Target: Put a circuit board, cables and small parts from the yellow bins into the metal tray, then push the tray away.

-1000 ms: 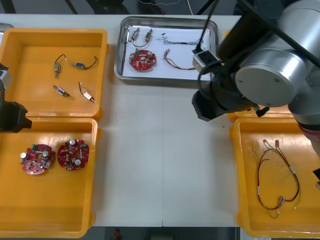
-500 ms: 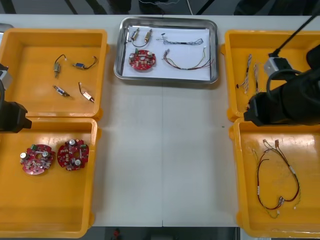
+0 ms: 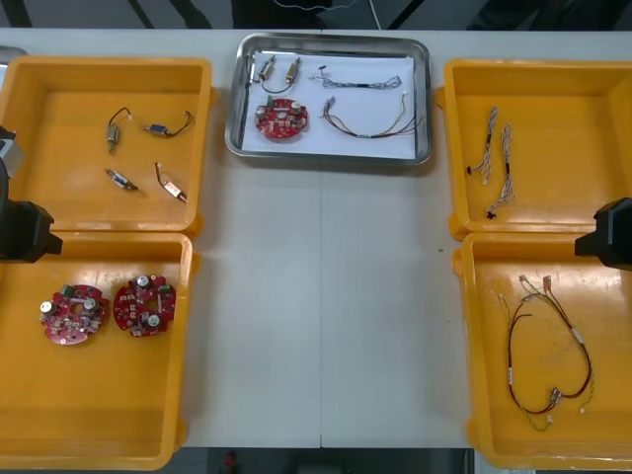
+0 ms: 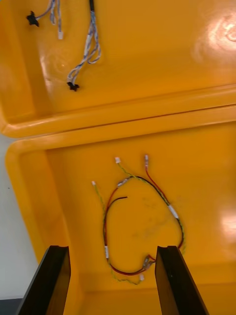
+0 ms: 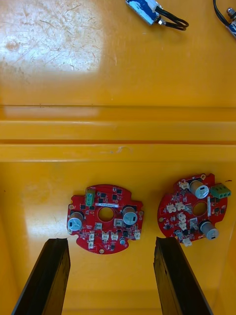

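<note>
The metal tray [image 3: 427, 99] stands at the table's far middle, white inside. It holds a red circuit board [image 3: 281, 117], small metal parts [image 3: 279, 71], a blue and white cable [image 3: 357, 81] and a red and yellow cable [image 3: 372, 125]. My right gripper [image 4: 114, 283] is open above the near right bin, its fingers either side of a red and yellow cable [image 4: 140, 221] lying below. The right arm [image 3: 612, 237] shows at the table's right edge. Hovering open over two circuit boards [image 5: 105, 219] in the near left bin is my left gripper [image 5: 112, 278]; the left arm [image 3: 20, 232] sits at the left edge.
The far left bin [image 3: 59, 74] holds several small metal parts [image 3: 148, 148]. The far right bin [image 3: 553, 74] holds blue and white cables [image 3: 494, 158]. Bare table runs between the bins, from the tray toward the front edge.
My right arm has swung away from the tray to the right and now sits at the right edge over the bins. The left arm has stayed put.
</note>
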